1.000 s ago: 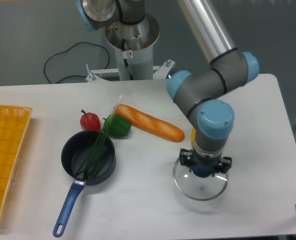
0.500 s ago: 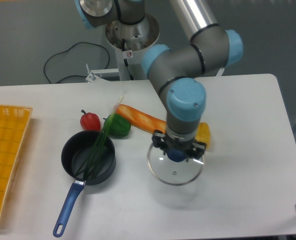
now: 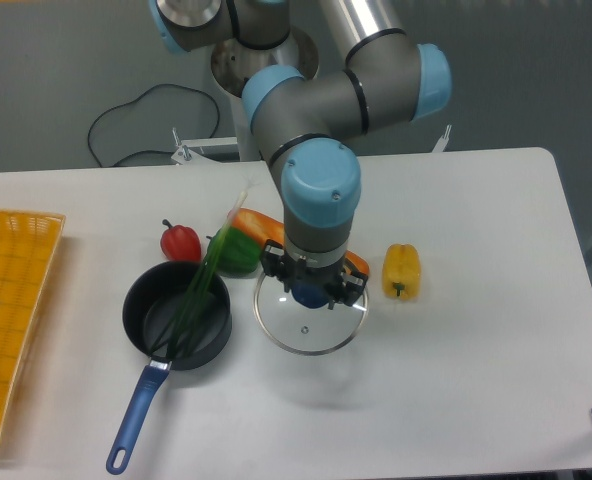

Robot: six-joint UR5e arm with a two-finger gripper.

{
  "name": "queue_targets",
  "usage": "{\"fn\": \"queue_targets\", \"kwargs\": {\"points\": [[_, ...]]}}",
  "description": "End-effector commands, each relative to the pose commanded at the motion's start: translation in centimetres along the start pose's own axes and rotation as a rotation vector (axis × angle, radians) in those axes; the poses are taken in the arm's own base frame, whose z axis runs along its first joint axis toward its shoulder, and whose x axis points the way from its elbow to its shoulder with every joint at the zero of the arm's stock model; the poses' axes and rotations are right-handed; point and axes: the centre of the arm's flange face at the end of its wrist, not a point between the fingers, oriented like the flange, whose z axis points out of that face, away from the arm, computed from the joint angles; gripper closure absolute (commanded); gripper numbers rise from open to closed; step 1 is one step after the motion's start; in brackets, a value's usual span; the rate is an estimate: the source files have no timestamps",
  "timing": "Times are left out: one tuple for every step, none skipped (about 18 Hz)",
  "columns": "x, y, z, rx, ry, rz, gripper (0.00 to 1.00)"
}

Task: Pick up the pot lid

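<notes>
The UR5e's gripper [image 3: 313, 274] is around the dark blue knob of the pot lid [image 3: 286, 325], right of the black pan [image 3: 141, 335]. It looks shut on that knob, though the fingertips are partly hidden by the gripper body. The lid is clear glass with a thin rim, held roughly level, and a faint shadow lies below it on the table, apart from the rim. Its left edge is a short way from the pan's right side.
Long green stalks [image 3: 198, 290] lie across the pan, whose blue handle [image 3: 136, 420] points toward the front. Behind are a red pepper [image 3: 180, 243], a green pepper [image 3: 240, 253] and an orange loaf-like item [image 3: 259, 226]. A yellow item [image 3: 402, 272] is right; a yellow crate [image 3: 16, 222] is far left.
The gripper and lid have moved left together, from the right part of the table to near the middle. The yellow item, largely hidden before, now shows fully. The pan has stayed put.
</notes>
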Motion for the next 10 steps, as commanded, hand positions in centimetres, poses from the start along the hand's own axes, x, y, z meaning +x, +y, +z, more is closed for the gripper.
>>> {"fn": "queue_targets", "kwargs": {"points": [[0.08,-0.05,0.17,-0.002,0.002,0.001,0.5],[0.09,-0.06,0.17,-0.001,0.003,0.001,0.5],[0.08,-0.05,0.17,-0.002,0.002,0.001,0.5],[0.12,-0.02,0.32,-0.004,0.005,0.001,0.5],[0.13,-0.01,0.38,-0.004,0.005,0.001,0.5],[0.39,-0.13,0.46,-0.006,0.005,0.006,0.5],[0.44,-0.21,0.55,-0.006,0.005,0.007,0.5],[0.45,-0.23,0.53,-0.004,0.005,0.009,0.5],[0.45,-0.23,0.53,-0.004,0.005,0.008,0.5],[0.59,-0.22,0.59,-0.005,0.006,0.01,0.5]]}}
